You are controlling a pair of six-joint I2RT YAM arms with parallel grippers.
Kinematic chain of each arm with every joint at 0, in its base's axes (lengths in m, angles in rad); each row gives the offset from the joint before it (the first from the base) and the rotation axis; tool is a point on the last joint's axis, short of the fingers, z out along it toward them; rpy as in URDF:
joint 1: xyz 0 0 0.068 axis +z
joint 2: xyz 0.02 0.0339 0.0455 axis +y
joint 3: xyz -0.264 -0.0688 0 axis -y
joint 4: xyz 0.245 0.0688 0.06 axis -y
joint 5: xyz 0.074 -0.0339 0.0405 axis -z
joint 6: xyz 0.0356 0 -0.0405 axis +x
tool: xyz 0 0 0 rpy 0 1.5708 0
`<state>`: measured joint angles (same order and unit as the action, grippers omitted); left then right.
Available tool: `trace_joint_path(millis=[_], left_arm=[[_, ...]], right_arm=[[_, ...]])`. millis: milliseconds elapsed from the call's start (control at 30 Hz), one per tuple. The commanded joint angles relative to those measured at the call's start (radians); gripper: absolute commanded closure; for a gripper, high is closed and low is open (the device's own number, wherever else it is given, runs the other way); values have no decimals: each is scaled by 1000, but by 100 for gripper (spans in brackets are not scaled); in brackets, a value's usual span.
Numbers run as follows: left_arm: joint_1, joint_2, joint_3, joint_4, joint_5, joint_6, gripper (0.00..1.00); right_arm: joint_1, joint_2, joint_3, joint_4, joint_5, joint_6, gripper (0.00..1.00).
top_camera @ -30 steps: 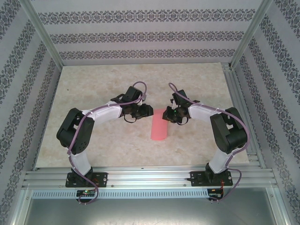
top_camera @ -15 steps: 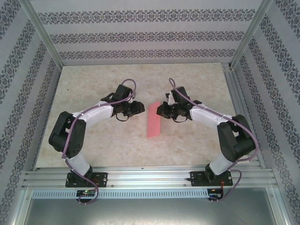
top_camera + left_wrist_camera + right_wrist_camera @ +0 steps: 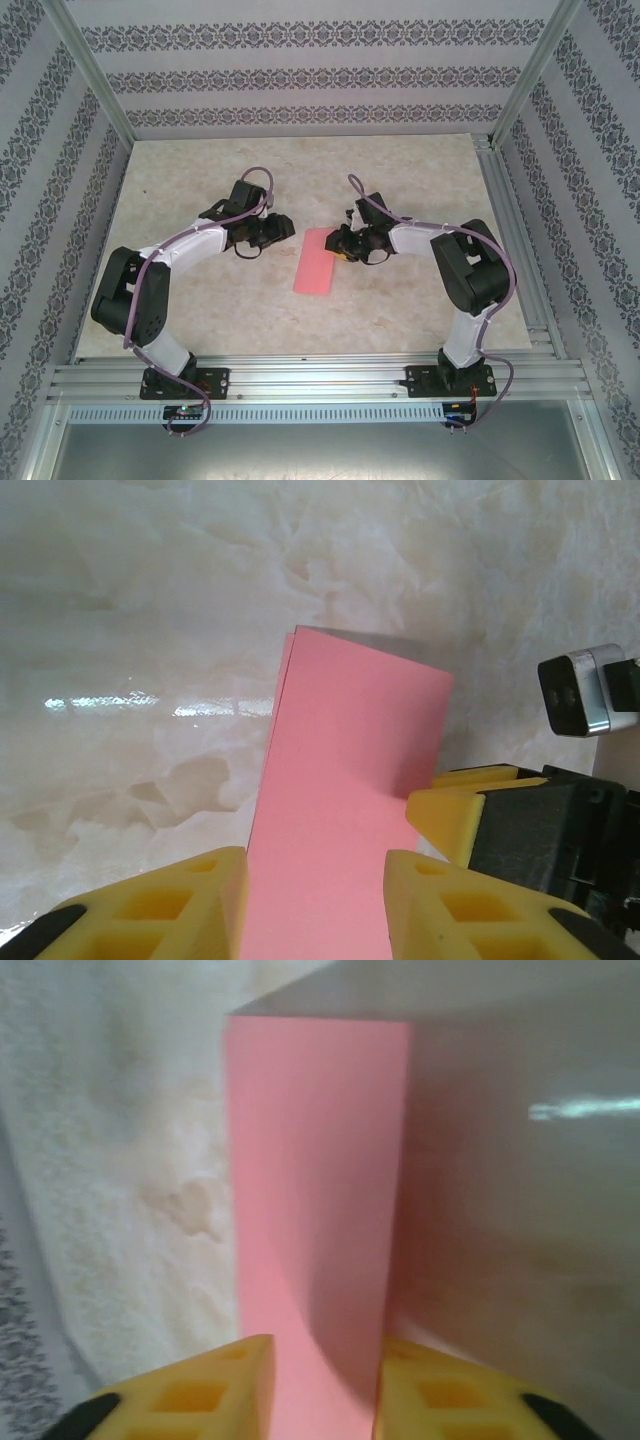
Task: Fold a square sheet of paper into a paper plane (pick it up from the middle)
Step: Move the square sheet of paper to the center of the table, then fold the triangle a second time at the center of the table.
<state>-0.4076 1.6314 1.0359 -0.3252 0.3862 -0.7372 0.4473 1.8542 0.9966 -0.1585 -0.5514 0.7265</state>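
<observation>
**Top external view.** Note that the left fingers (image 3: 283, 228) stand partly open and grasp nothing. They sit just beside the far left corner of the sheet of paper (image 3: 315, 262). The right fingers (image 3: 343, 247) are at the sheet's far right corner. From here you cannot tell whether they touch it. The sheet is pink-red and folded to a narrow rectangle. It lies slightly askew on the bench (image 3: 200, 180), between the two arms. Compare with half a second ago: the sheet then hung slanted from the clenched right fingers, and it now lies low on the bench. The left elbow has swung slightly outward, the right one inward.

**Left wrist view.** Observe the left fingers (image 3: 165, 905) held apart, with the sheet showing in the gap and running off the lower edge. Two layers show at its far left corner. One yellow tip of the right fingers (image 3: 450, 815) rests against the sheet's right edge.

**Right wrist view.** Confirm that the right fingers (image 3: 195, 1395) are released and spread. The sheet runs between them, its right half in shade. Contact at its edges cannot be judged.
</observation>
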Motion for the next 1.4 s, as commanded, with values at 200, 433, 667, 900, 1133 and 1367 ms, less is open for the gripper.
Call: trace_joint_path(millis=[200, 433, 667, 900, 1133, 1367], left_arm=[[49, -3, -29, 12, 1, 1, 58], [192, 21, -94, 80, 94, -36, 58], [222, 20, -109, 77, 132, -10, 58], [222, 21, -119, 83, 141, -1, 57], [222, 21, -112, 69, 138, 13, 57], [223, 17, -119, 66, 129, 15, 57]], right_arm=[[120, -167, 148, -426, 455, -225, 35], [400, -62, 299, -574, 668, -215, 32], [471, 38, 350, -584, 622, -211, 35], [542, 78, 360, -616, 720, -329, 37], [547, 61, 304, -577, 722, -514, 36], [547, 64, 303, -593, 679, -606, 37]])
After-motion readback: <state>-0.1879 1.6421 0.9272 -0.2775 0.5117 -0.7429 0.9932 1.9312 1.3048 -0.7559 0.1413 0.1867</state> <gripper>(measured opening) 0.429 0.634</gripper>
